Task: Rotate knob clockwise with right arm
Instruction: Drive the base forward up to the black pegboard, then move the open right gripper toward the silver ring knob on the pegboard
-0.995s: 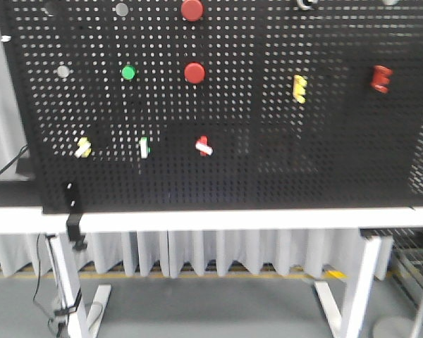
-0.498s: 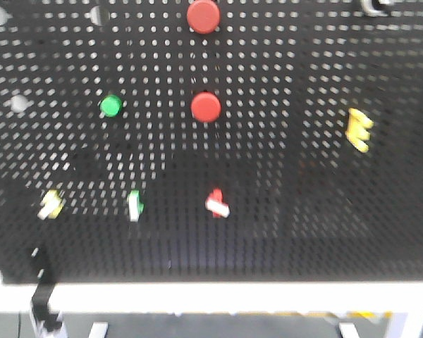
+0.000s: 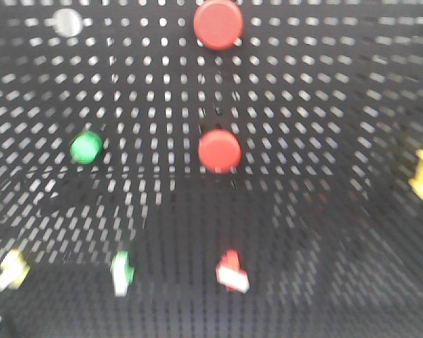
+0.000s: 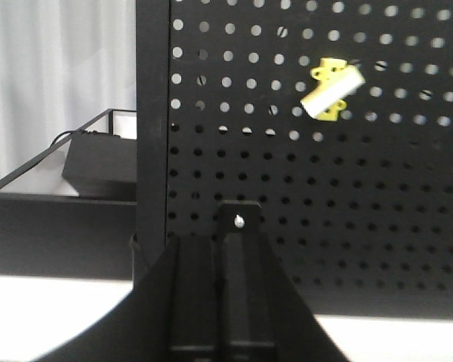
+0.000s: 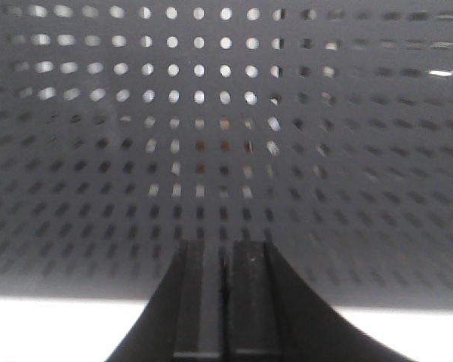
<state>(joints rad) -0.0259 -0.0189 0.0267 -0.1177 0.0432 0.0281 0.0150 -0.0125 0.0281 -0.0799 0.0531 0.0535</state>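
The front view, badly blurred, is filled by the black pegboard point(image 3: 324, 105). Two round red buttons point(image 3: 219, 150) sit one above the other, with a green button point(image 3: 86, 147) to the left. Along the lower row stand three knobs: yellow knob point(image 3: 12, 270), green knob point(image 3: 122, 272) and red knob point(image 3: 233, 271). Which one the task means I cannot tell. In the left wrist view the left gripper point(image 4: 220, 249) has its fingers pressed together, holding nothing. It faces the board's left edge, with the yellow knob point(image 4: 331, 90) up and to the right, its white bar tilted, and a black box point(image 4: 53, 219) on the table beside the board. In the right wrist view the right gripper point(image 5: 225, 253) is likewise closed on nothing, facing bare perforated board; no knob shows here.
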